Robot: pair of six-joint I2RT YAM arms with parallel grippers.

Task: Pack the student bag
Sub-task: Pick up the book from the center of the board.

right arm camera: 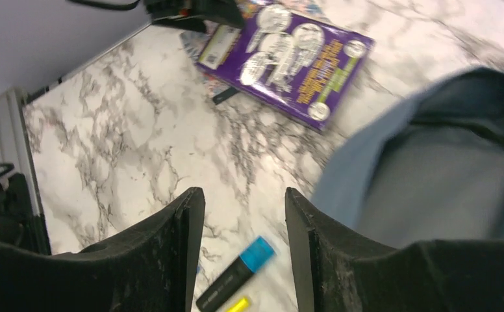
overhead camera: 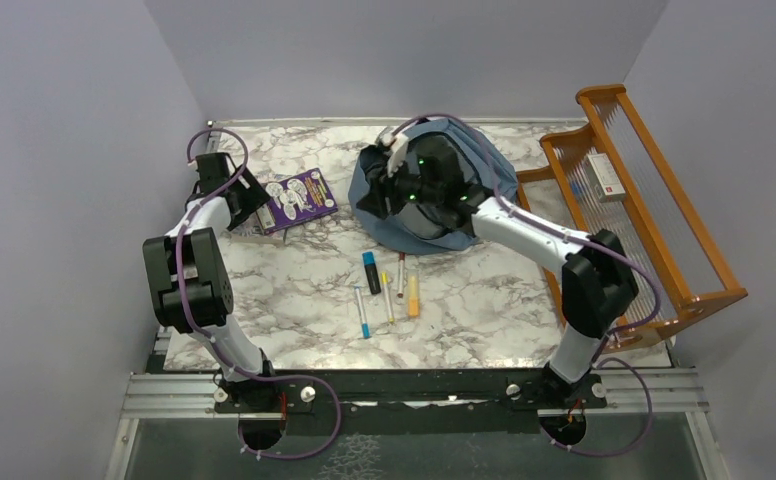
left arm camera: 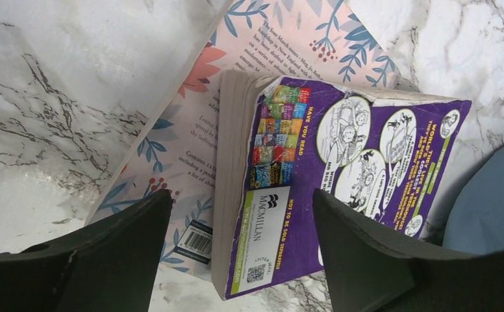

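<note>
Left gripper (left arm camera: 241, 198): fingers apart, straddling the page-edge end of the purple book (left arm camera: 340, 149), no contact visible. That book lies askew on a floral book (left arm camera: 191, 130). Risk: closing here may pinch both books, or the thick worn pages may slip and fan open.

Right gripper (right arm camera: 243, 195): fingers apart, empty, over the left edge of the bag (right arm camera: 431, 182), which slumps at the far middle. Risk: the soft fabric may sag and block entry.
</note>
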